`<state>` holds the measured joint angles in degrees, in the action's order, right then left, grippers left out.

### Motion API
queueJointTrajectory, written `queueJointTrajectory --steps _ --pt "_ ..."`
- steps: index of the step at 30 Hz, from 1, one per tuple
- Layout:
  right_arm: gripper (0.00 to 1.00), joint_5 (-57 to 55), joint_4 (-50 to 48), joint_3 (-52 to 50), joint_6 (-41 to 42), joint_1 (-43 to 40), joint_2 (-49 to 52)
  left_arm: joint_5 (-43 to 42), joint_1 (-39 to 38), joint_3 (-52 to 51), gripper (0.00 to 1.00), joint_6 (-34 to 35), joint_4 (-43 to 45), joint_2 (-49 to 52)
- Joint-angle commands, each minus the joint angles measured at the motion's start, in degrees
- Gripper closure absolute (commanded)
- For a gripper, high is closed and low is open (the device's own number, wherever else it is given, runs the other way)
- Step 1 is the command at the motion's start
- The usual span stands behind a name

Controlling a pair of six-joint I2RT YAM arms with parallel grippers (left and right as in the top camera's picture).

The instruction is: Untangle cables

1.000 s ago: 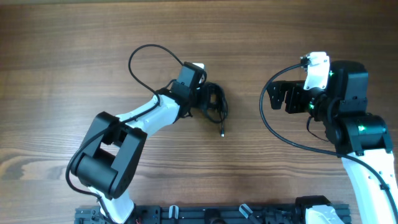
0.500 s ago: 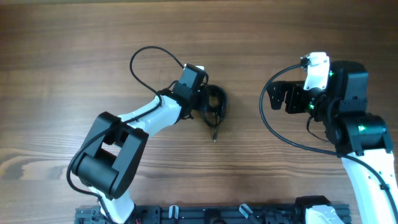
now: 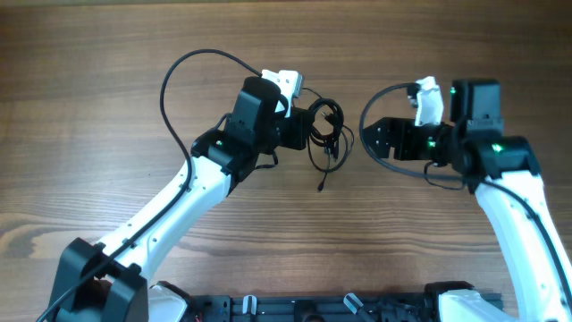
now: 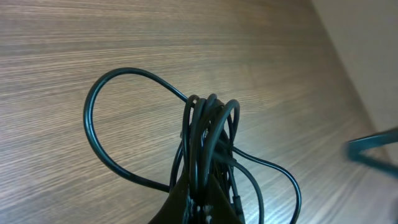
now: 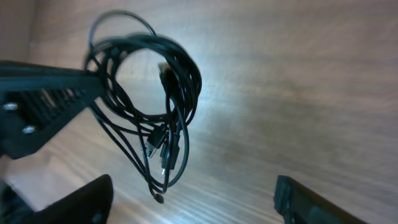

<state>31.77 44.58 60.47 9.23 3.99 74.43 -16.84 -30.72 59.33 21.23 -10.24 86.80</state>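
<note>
The cables (image 3: 327,136) are a small bundle of thin black loops, lifted off the wooden table, with one plug end (image 3: 319,188) dangling below. My left gripper (image 3: 304,125) is shut on the bundle's left side. In the left wrist view the loops (image 4: 208,134) rise straight out of the closed fingertips (image 4: 186,205). My right gripper (image 3: 374,143) stands open just right of the bundle, facing it and not touching. In the right wrist view the bundle (image 5: 177,74) hangs ahead of the wide-apart fingers (image 5: 68,202), pinched by the left gripper's finger (image 5: 43,106), with several plug ends (image 5: 163,146) hanging.
A thicker black arm cable (image 3: 179,76) arcs behind the left arm, and another one (image 3: 368,112) loops beside the right wrist. A black rail (image 3: 313,309) runs along the table's near edge. Bare wood (image 3: 340,241) lies under the bundle.
My left gripper shut on the bundle and lifted it off the table, carrying it right. The right arm moved left toward the bundle, its jaws narrowing slightly.
</note>
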Motion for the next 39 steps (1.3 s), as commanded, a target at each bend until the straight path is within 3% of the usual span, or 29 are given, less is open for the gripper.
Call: queueJointTrajectory --steps 1,5,9,11,15,18,25,28,32,39 --pt "0.23 4.6 0.0 0.9 0.1 0.2 4.5 -6.8 -0.3 0.4 0.96 2.1 0.4 -1.8" --pt "0.32 7.4 -1.2 0.9 -0.2 0.3 7.7 -14.4 -0.2 0.4 0.96 5.0 0.8 -1.8" --pt "0.54 7.6 -3.2 0.9 0.0 0.7 9.4 -22.1 -0.2 0.4 0.96 5.2 3.7 -1.8" --pt "0.62 9.4 -3.5 0.9 -0.1 0.7 9.8 -22.2 -0.2 0.4 0.96 6.3 3.9 -1.8" --pt "0.63 14.7 -3.2 0.9 -0.1 0.7 9.8 -21.4 -0.2 0.4 0.96 6.2 3.8 -1.8" --pt "0.78 15.9 -1.2 0.9 -0.2 0.7 9.8 -19.3 -0.2 0.4 0.96 6.3 3.9 -1.8" --pt "0.86 9.6 8.0 0.9 -0.3 0.7 9.8 -16.0 -0.2 0.4 0.96 6.3 5.8 -1.8" --pt "0.88 1.0 9.7 0.9 0.7 0.7 9.8 -14.7 -0.2 0.4 0.96 6.2 5.2 -1.8" --pt "0.94 -8.1 9.2 0.9 4.9 0.7 9.8 -8.6 -0.2 0.4 0.96 6.2 0.0 -1.7" --pt "0.96 -23.0 9.0 0.9 15.0 0.7 9.8 3.9 -0.2 0.3 0.96 6.2 -10.0 -1.5"
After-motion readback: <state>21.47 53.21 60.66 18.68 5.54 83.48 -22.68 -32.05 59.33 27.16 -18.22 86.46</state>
